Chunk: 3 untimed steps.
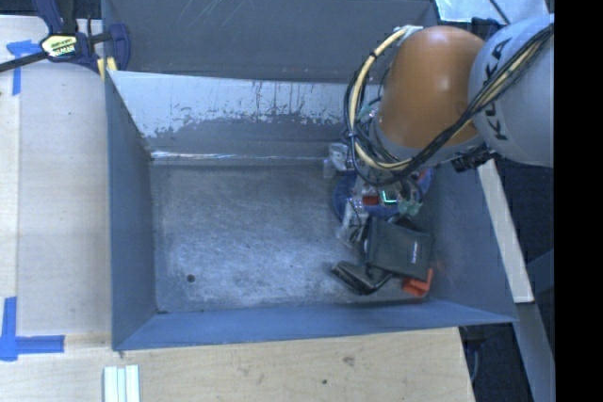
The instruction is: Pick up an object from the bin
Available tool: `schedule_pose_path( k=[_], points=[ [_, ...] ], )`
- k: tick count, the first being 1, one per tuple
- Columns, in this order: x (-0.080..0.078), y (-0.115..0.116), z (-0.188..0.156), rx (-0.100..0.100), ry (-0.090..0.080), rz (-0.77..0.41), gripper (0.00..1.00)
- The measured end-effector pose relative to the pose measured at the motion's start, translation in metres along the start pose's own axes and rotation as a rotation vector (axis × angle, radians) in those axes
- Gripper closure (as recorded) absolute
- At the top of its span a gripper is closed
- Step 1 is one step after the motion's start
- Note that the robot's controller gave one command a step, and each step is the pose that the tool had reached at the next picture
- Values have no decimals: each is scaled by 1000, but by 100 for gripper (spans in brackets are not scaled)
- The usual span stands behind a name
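Low beside a flat black block (399, 249), claw (369, 214), grip indiscernible, scuffed grey bin (236, 108).

My arm (518, 99) enters from the right, its pale grey last link slanting down and to the left. The wrist carries a rounded orange cover (429, 85), seen almost from above, which hides most of what hangs beneath it. Yellow and black cables (363, 104) loop round the cover's left and lower edge and run back along the link. The gripper (366, 207) points downward just below and left of the cover. I take the blue and metal parts there to be its body, though the cables muddle that spot.
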<state>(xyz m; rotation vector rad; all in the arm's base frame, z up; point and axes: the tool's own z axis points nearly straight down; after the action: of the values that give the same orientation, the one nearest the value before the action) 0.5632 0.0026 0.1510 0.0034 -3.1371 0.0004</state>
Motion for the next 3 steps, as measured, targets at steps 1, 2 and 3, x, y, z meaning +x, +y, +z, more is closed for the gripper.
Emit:
schedule_pose_path(
  k=[1,2,3],
  points=[
    [25,-77,65,-5,-22,-128,0],
    [30,-87,66,-10,-21,-340,0],
    [31,-89,65,-15,-21,-392,0]
  ],
)
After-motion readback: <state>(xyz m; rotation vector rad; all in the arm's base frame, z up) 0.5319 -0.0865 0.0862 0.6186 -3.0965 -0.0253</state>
